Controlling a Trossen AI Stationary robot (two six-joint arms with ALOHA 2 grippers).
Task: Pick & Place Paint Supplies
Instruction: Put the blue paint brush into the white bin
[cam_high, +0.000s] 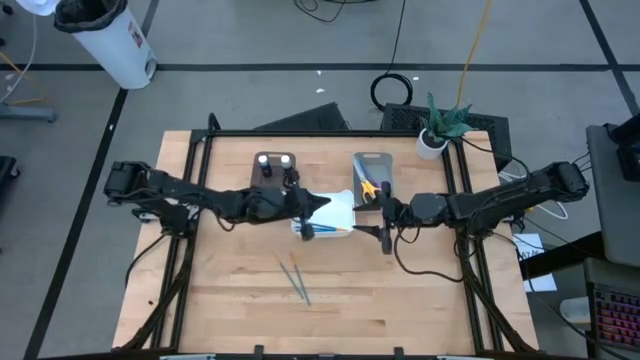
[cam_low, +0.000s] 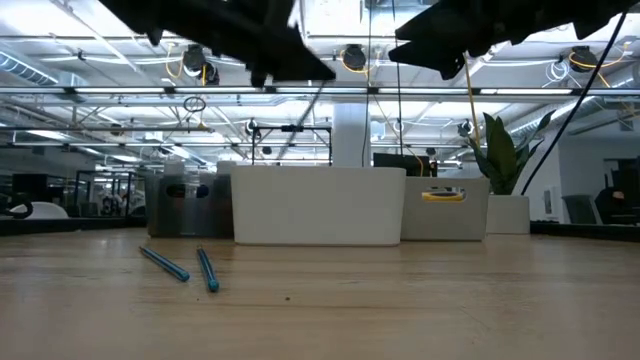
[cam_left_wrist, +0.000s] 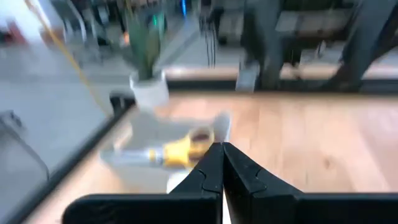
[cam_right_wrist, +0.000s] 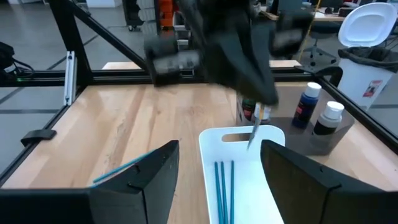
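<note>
Wooden table (cam_high: 240, 300) sat inside a black frame, with a grey floor all around, a potted plant (cam_high: 440, 128) at the far right corner and a white bin (cam_high: 110, 38) off past the far left. Behind it in the low view was a big open room with ceiling lights.

Three trays sat in a row toward the far middle of the table: a brown tray (cam_high: 273, 170) on the left, a white tray (cam_high: 338, 212) in the middle and a grey tray (cam_high: 373, 172) on the right. Four bottles (cam_high: 275, 160) stood in the brown one. Yellow scissors (cam_high: 368, 186) lay in the grey one. Right wrist view showed three teal brushes (cam_right_wrist: 224, 183) lying lengthwise in the white tray. Two more brushes (cam_high: 295, 277) lay loose on the bare wood nearer the front, close together, well apart from the trays.

Left gripper (cam_high: 322, 204) hung over the white tray with its fingers pressed together. Right wrist view had a thin brush (cam_right_wrist: 254, 133) dangling from its tip, pointing down into the tray, so it looked pinched on that.

Right gripper (cam_high: 385, 222) hovered just right of the white tray, near the grey tray's front end, fingers spread wide with nothing between them
</note>
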